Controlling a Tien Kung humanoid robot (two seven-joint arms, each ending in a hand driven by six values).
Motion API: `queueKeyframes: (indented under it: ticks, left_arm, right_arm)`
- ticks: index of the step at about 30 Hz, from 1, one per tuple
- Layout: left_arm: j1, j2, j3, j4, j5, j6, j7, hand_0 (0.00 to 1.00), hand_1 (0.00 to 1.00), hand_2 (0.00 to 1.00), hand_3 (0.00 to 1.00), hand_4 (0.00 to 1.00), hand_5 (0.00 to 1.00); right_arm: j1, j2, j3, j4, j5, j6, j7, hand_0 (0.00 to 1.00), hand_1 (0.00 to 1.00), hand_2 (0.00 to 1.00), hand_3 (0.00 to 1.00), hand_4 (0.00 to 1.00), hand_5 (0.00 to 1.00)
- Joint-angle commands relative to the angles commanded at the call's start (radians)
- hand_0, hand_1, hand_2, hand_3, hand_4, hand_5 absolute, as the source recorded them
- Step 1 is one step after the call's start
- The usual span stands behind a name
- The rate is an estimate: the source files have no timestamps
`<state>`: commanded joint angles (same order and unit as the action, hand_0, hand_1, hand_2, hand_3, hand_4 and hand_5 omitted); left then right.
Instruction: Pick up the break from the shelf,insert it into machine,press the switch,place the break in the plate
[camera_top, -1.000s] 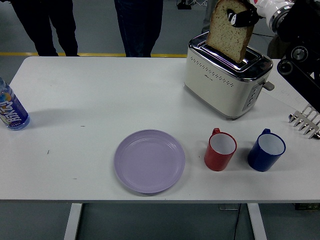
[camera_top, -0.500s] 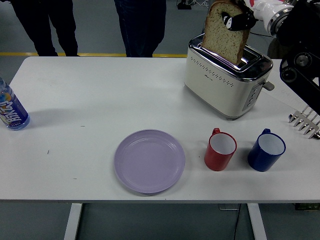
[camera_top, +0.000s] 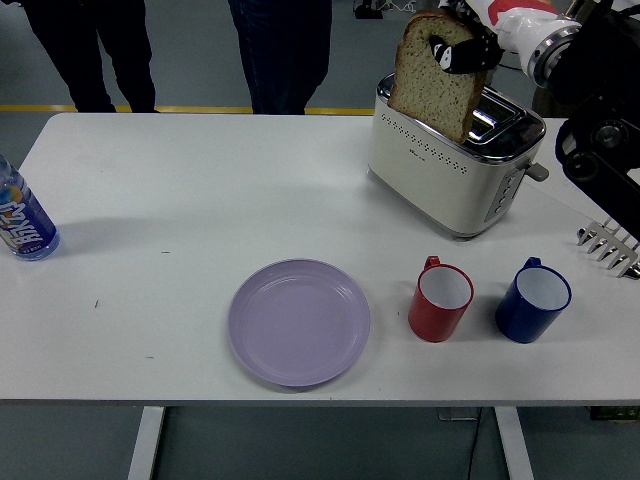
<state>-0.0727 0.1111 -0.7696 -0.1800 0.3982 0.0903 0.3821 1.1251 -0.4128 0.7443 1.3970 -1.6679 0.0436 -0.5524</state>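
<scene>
The right arm reaches in from the upper right corner, its black-fingered right hand (camera_top: 462, 48) raised above the cream and chrome toaster (camera_top: 452, 160). The fingers are pinched on the upper edge of the brown slice of bread (camera_top: 432, 78), which hangs tilted over the toaster's slots; its lower corner seems just clear of the slot, though the angle makes this hard to judge. The round lilac plate (camera_top: 299, 321) lies bare near the white table's (camera_top: 200, 210) front edge, well apart from the bread.

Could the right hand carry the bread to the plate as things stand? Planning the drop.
Probably yes. The right hand grips the bread above the toaster, and the table between there and the bare plate looks free; the cups stand to its right.
</scene>
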Motion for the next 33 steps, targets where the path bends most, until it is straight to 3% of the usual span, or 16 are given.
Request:
queueKeyframes:
  ticks: [33]
  left_arm:
    - [0.004, -0.002, -0.016, 0.000, 0.020, 0.000, 0.005, 0.382, 0.501, 0.656, 0.781, 0.650, 0.998]
  right_arm:
    - [-0.064, -0.004, -0.007, 0.161, 0.002, 0.029, -0.031, 0.086, 0.167, 0.409, 0.450, 0.429, 0.099]
